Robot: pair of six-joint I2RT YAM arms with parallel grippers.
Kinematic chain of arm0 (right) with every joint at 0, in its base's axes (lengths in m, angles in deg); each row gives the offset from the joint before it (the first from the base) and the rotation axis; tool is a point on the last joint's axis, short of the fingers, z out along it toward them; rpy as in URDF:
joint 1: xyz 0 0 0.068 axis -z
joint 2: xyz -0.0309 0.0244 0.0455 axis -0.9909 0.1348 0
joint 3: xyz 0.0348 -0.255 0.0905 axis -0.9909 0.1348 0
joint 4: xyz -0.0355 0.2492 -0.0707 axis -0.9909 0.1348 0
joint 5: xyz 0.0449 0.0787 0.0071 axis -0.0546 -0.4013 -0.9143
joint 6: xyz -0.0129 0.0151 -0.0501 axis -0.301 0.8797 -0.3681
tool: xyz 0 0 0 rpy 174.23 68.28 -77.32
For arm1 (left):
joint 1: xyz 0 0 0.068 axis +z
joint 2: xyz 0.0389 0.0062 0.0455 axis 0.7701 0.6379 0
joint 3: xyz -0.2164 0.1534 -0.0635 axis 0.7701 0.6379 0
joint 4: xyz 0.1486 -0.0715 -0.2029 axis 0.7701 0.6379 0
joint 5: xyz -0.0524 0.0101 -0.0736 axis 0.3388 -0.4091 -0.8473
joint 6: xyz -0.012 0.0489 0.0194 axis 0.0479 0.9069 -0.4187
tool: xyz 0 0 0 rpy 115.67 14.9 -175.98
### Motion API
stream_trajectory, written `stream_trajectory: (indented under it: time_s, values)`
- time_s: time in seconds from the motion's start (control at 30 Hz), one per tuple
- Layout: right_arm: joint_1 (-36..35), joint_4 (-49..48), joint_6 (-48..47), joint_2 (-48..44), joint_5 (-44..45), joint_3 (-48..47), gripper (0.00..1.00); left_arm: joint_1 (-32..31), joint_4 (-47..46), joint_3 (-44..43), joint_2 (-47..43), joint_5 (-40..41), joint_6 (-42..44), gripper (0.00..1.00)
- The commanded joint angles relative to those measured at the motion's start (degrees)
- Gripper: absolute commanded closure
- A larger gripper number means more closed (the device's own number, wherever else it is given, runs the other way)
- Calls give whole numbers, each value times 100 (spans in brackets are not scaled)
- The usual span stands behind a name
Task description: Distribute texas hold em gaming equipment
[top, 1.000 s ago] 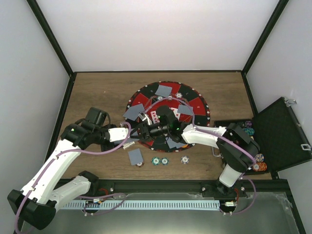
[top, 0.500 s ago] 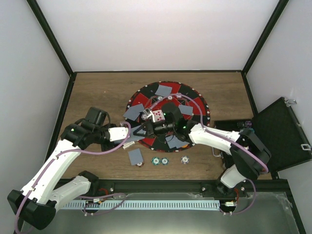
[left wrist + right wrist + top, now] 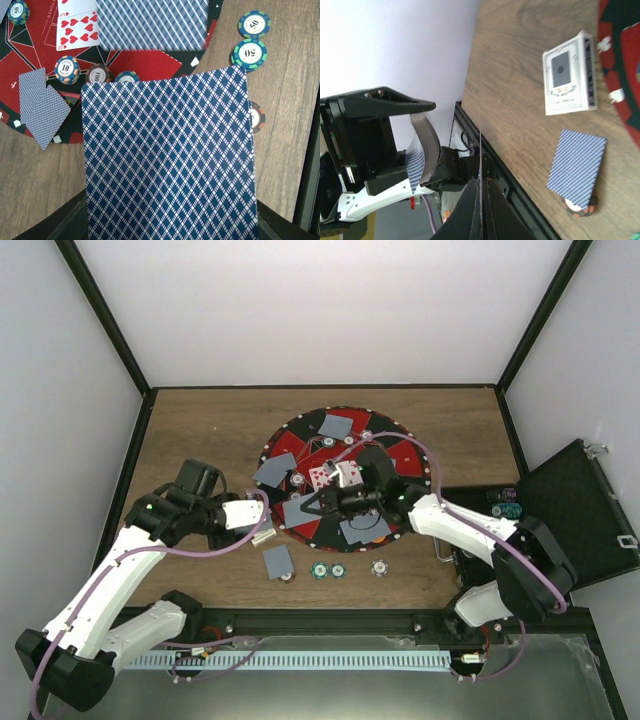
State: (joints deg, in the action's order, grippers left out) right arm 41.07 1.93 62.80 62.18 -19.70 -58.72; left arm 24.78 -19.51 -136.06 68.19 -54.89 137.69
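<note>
Red-and-black poker mat (image 3: 285, 445) fills the frame's middle. At its lower-left edge the left end effector (image 3: 257, 515) clamps the blue-backed deck (image 3: 170, 160). The right end effector (image 3: 481, 192), over the mat's centre, pinches one card (image 3: 480, 150) edge-on, and that thin hold could let it twist or slip.

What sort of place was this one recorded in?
Probably a lab robot cell dressed as a poker table: white walls enclosing a wooden tabletop, with a round poker mat and poker chips.
</note>
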Motion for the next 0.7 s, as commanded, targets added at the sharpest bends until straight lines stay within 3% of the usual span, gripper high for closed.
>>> stream_trajectory:
  time_s: [0.0, 0.27, 0.37, 0.67]
  values:
    - [490, 481, -413, -399, -2, 21, 99, 10, -134, 10, -38, -84, 24, 95]
    - [2444, 1619, -1748, 205, 480, -287, 99, 10, -108, 29, -46, -97, 22, 95]
    - [2788, 2039, -2221, 792, 1119, -692, 99, 10, -107, 68, -64, -92, 22, 95]
    - [3394, 1855, -2455, 2273, 1065, -1395, 99, 10, -114, 142, -40, -85, 3, 95]
